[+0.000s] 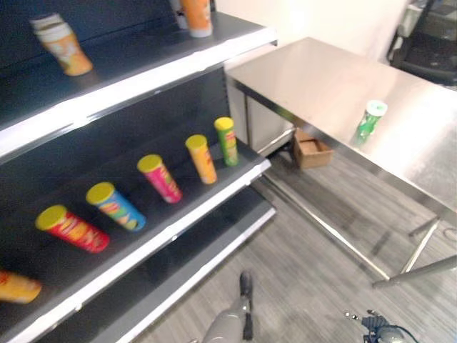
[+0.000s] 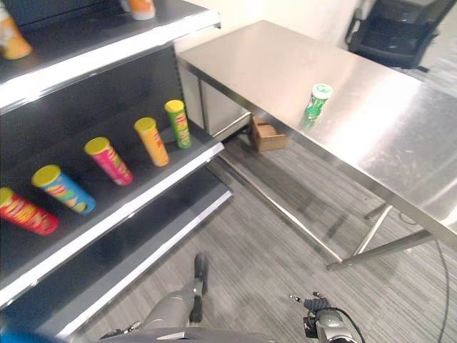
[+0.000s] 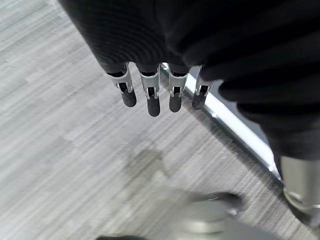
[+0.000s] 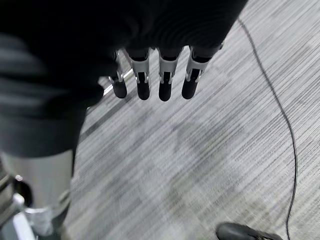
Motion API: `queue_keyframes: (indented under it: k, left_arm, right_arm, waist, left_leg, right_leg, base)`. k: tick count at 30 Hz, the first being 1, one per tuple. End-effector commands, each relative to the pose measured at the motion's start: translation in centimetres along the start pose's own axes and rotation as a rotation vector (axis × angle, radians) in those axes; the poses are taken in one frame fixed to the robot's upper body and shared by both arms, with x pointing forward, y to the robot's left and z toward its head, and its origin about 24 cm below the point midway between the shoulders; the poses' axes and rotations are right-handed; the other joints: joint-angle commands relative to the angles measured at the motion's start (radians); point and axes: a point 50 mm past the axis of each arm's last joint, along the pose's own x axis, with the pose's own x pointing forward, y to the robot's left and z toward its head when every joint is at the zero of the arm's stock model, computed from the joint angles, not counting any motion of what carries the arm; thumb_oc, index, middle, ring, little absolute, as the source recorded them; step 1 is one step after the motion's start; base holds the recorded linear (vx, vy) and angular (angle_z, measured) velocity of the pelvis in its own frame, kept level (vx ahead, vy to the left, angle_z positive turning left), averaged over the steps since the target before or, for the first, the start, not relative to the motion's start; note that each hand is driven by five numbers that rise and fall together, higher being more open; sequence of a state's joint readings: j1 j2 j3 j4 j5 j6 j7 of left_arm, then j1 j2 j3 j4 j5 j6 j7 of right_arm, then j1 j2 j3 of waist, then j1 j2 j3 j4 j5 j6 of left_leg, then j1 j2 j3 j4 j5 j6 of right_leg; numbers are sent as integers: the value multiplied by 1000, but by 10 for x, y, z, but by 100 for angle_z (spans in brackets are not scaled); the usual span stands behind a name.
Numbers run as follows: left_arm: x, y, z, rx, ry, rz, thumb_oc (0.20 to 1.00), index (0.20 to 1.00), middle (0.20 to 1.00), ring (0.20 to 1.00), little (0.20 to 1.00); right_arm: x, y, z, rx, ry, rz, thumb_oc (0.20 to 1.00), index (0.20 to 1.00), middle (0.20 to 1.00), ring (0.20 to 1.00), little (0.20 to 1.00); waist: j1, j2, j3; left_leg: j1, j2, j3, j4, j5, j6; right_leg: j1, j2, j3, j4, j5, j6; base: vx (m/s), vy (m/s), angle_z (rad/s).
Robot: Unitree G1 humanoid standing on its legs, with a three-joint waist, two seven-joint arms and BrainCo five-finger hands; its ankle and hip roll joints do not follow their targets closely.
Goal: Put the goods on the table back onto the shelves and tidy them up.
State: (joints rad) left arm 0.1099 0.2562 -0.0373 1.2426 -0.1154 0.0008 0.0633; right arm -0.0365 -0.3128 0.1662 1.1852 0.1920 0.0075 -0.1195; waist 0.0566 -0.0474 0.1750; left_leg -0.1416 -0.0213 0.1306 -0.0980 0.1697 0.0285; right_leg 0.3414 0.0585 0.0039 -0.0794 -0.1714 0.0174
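A green can with a white lid [image 1: 370, 121] stands upright near the front edge of the steel table [image 1: 321, 78] on the right. On the dark shelf unit [image 1: 178, 214] to the left, the middle shelf holds a row of tube cans: red [image 1: 73, 229], blue [image 1: 116, 206], pink [image 1: 160, 179], orange [image 1: 201, 158] and green [image 1: 227, 141]. Two orange containers [image 1: 63, 44] [image 1: 196, 16] stand on the top shelf. My left hand [image 3: 152, 97] hangs over the grey floor, fingers straight and holding nothing. My right hand [image 4: 165, 82] hangs the same way, open and empty.
A small open cardboard box [image 1: 310, 150] sits on the floor under the table. The table's steel legs and crossbar [image 1: 418, 271] reach the floor at the right. A black chair [image 1: 428, 43] stands behind the table. Grey floor lies between shelf and table.
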Motion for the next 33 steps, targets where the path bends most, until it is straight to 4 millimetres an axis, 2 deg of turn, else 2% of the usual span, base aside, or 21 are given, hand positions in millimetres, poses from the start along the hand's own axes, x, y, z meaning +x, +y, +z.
queue_keyframes:
  k: [1,3,4,5,7,8,9,10,11,12,13,14,15,16,18,20,22,25,27,30,33]
  left_arm:
    - [2,7,16,35,-52,17,1000,1000,1000,1000,1000]
    - [2,9,18,31,-62,20,1000,1000,1000,1000,1000]
    - [2,11,26,40,-86,30,1000,1000,1000,1000,1000]
    - [2,11,26,40,-86,29,1000,1000,1000,1000,1000]
    - [2,14,34,55,-110,35,1000,1000,1000,1000,1000]
    - [2,16,39,62,-122,40,1000,1000,1000,1000,1000]
    - [2,17,46,81,-143,44,1000,1000,1000,1000,1000]
    - [2,17,51,101,-153,45,1000,1000,1000,1000,1000]
    - [2,17,51,101,-153,45,1000,1000,1000,1000,1000]
    - [2,16,59,141,-172,45,1000,1000,1000,1000,1000]
    - [2,16,59,140,-172,44,1000,1000,1000,1000,1000]
    - [2,15,64,159,-186,45,1000,1000,1000,1000,1000]
    - [3,15,68,188,-193,48,1000,1000,1000,1000,1000]
    - [3,15,68,188,-193,48,1000,1000,1000,1000,1000]
    - [3,17,68,218,-185,62,1000,1000,1000,1000,1000]
    - [3,18,76,226,-209,58,1000,1000,1000,1000,1000]
    - [3,16,76,226,-211,53,1000,1000,1000,1000,1000]
    - [3,12,74,212,-205,34,1000,1000,1000,1000,1000]
    - [3,11,70,223,-188,27,1000,1000,1000,1000,1000]
    - [4,11,60,249,-151,23,1000,1000,1000,1000,1000]
    - [4,11,58,265,-144,14,1000,1000,1000,1000,1000]
  right_arm:
    - [-1,-7,1,-32,-31,-10,1000,1000,1000,1000,1000]
    - [-1,-6,1,-45,-29,-6,1000,1000,1000,1000,1000]
    - [0,-7,9,-42,-49,-5,1000,1000,1000,1000,1000]
    - [1,-7,9,-42,-49,-6,1000,1000,1000,1000,1000]
    - [1,-10,12,-34,-59,-14,1000,1000,1000,1000,1000]
    - [0,-10,9,-35,-50,-17,1000,1000,1000,1000,1000]
    - [0,-12,2,-33,-23,-28,1000,1000,1000,1000,1000]
    - [0,-12,-3,-34,-3,-32,1000,1000,1000,1000,1000]
    - [0,-12,-3,-34,-3,-32,1000,1000,1000,1000,1000]
    - [-1,-14,-14,-45,43,-40,1000,1000,1000,1000,1000]
    - [-1,-14,-14,-45,42,-40,1000,1000,1000,1000,1000]
    - [-2,-16,-22,-46,76,-47,1000,1000,1000,1000,1000]
    - [-4,-15,-34,-47,124,-40,1000,1000,1000,1000,1000]
    - [-4,-15,-34,-47,124,-40,1000,1000,1000,1000,1000]
    - [-6,-11,-45,-69,166,-21,1000,1000,1000,1000,1000]
    - [-9,-3,-53,-91,183,17,1000,1000,1000,1000,1000]
    - [-9,-1,-53,-103,177,34,1000,1000,1000,1000,1000]
    - [-7,-3,-43,-134,130,44,1000,1000,1000,1000,1000]
    - [-4,-7,-27,-105,68,35,1000,1000,1000,1000,1000]
    - [-4,-25,10,-89,-95,18,1000,1000,1000,1000,1000]
    - [-5,-44,16,-130,-125,-6,1000,1000,1000,1000,1000]
  waist:
    - [34,12,-50]
    - [47,9,-62]
    - [36,13,-47]
    - [38,15,-50]
    - [12,18,-37]
    - [1,20,-31]
    - [-5,37,-30]
    - [-9,42,-31]
    - [-14,41,-28]
    - [-29,45,-30]
    - [-29,47,-32]
    - [-43,39,-32]
    - [-64,23,-32]
    - [-63,23,-34]
    - [-77,9,-35]
    - [-80,-15,-44]
    - [-85,-22,-50]
    - [-83,-22,-65]
    - [-86,-22,-67]
    - [-95,-21,-74]
    - [-99,-17,-81]
  left_leg:
    - [6,35,67,37,-32,-76]
    - [38,36,90,44,-68,-55]
    - [78,36,105,50,-100,-33]
    - [74,39,106,52,-99,-34]
    - [101,33,96,56,-114,-19]
    - [125,29,88,50,-125,-11]
    - [156,40,78,33,-137,-11]
    - [164,45,65,28,-144,-17]
    - [166,43,60,28,-144,-18]
    - [172,47,28,28,-158,-33]
    - [169,50,27,28,-157,-33]
    - [175,45,8,27,-167,-40]
    - [187,38,-18,21,-179,-51]
    - [184,39,-17,21,-178,-51]
    - [201,47,-31,15,-184,-63]
    - [206,47,-52,18,-195,-72]
    - [202,65,-70,18,-190,-88]
    - [198,100,-90,14,-183,-114]
    - [197,120,-95,15,-176,-128]
    - [199,149,-85,11,-166,-153]
    - [201,169,-78,11,-161,-167]
  right_leg:
    - [-106,-25,-85,30,23,47]
    - [-130,-43,-112,157,6,69]
    - [-218,-72,-143,365,59,132]
    - [-221,-70,-142,364,62,131]
    - [-306,-92,-145,528,147,188]
    - [-345,-120,-153,602,181,200]
    - [-385,-193,-210,623,164,172]
    - [-393,-230,-238,584,133,145]
    - [-388,-232,-243,585,130,145]
    - [-388,-267,-240,457,95,119]
    - [-388,-264,-242,452,99,118]
    - [-389,-264,-196,339,111,121]
    - [-398,-252,-89,182,167,144]
    - [-400,-251,-88,180,170,144]
    - [-437,-247,-9,127,227,163]
    - [-408,-259,-8,85,231,173]
    - [-391,-243,-18,58,235,171]
    - [-352,-219,-70,12,231,161]
    - [-338,-204,-85,8,220,152]
    - [-318,-183,-107,1,202,140]
    - [-302,-172,-128,-7,191,133]
  base:
    - [261,57,-65]
    - [197,68,-84]
    - [140,75,-63]
    - [86,67,-47]
    - [43,34,-17]
    - [109,41,11]
    - [125,15,30]
    - [97,-4,30]
    - [116,-101,26]
    - [80,-86,31]
    - [126,-158,43]
    - [136,-198,78]
    - [136,-197,63]
    - [133,-186,63]
    - [115,-167,36]
    - [117,-206,41]
    - [101,-241,81]
    - [101,-248,73]
    - [64,-191,45]
    - [70,-149,23]
    - [64,-87,13]
